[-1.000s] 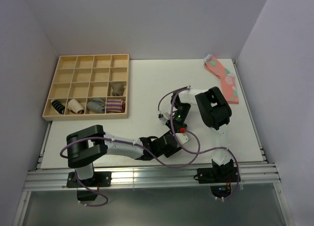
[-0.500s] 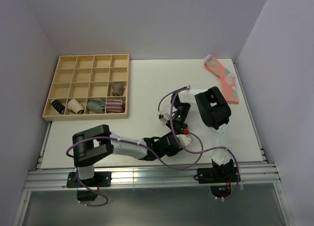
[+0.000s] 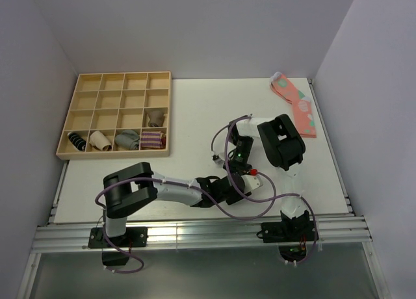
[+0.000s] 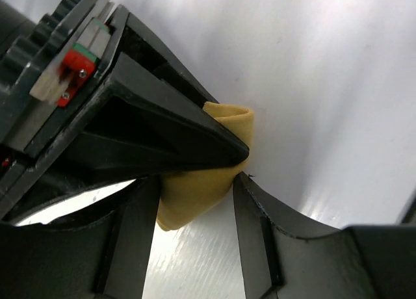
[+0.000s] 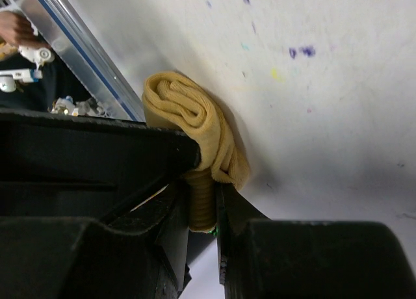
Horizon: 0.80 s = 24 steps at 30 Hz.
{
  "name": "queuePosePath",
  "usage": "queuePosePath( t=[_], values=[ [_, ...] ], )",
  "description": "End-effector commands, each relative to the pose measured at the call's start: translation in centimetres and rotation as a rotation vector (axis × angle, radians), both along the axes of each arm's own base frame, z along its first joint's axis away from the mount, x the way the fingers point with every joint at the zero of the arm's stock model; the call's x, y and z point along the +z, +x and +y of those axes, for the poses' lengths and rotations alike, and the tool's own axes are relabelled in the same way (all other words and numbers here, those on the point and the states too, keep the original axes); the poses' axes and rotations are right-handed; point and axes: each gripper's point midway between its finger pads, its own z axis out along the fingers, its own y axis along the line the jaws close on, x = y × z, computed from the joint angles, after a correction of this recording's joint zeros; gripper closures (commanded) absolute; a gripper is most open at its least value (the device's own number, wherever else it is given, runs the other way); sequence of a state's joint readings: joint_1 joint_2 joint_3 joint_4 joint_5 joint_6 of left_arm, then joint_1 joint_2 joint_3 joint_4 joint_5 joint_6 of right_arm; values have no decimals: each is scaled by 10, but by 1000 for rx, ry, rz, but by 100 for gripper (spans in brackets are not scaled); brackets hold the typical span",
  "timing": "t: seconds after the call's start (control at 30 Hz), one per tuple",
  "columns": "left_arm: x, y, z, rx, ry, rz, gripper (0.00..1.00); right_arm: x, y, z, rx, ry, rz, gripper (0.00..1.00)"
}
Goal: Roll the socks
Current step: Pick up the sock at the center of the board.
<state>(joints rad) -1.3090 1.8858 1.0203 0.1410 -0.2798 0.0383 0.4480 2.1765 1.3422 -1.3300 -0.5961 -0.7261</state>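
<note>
The mustard-yellow socks are a partly rolled bundle on the white table. In the top view both grippers hide them. My right gripper is shut on the ribbed end of the roll, which is pinched between its fingers. My left gripper has come in from the left, and a folded yellow end of the socks fills the gap between its fingertips and touches both. In the top view the left gripper and the right gripper meet tip to tip near the table's front middle.
A wooden compartment tray stands at the back left with several rolled socks in its front row. Pink spotted socks lie at the back right. The metal rail of the front edge runs close in front of the grippers.
My left arm has stretched to the right, and its gripper has moved in against the right gripper. The right arm has hardly moved.
</note>
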Motion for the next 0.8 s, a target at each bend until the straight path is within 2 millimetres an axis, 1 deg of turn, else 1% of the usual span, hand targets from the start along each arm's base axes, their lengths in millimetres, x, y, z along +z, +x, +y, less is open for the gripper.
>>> queuePosePath(
  t=[0.0, 0.03, 0.13, 0.23, 0.3, 0.33, 0.37, 0.57, 0.6, 0.67, 0.77],
  values=[
    [-55, -39, 14, -123, 146, 204, 46, -22, 13, -2, 61, 6, -66, 92],
    [-61, -42, 16, -123, 156, 219, 47, -22, 13, -3, 62, 7, -65, 92],
    [-67, -47, 17, -140, 163, 260, 48, -22, 13, -3, 64, 9, -62, 92],
    [-72, -48, 19, -142, 171, 278, 51, -22, 12, -2, 65, 12, -54, 92],
    [-75, -52, 17, -127, 159, 320, 53, -23, 12, -2, 66, 14, -52, 92],
    [-81, -54, 23, -125, 191, 334, 55, -22, 11, -2, 65, 17, -48, 92],
    [-84, -54, 24, -122, 197, 339, 56, -23, 10, -2, 67, 16, -44, 92],
    [-92, -62, 26, -140, 222, 390, 69, -22, 9, -2, 66, 22, -42, 91],
    [-94, -62, 27, -139, 228, 395, 74, -23, 10, -2, 64, 24, -43, 90],
    [-99, -67, 29, -151, 248, 428, 77, -22, 9, -2, 61, 24, -43, 89],
    [-105, -72, 29, -165, 260, 463, 86, -22, 8, -2, 55, 28, -43, 85]
  ],
)
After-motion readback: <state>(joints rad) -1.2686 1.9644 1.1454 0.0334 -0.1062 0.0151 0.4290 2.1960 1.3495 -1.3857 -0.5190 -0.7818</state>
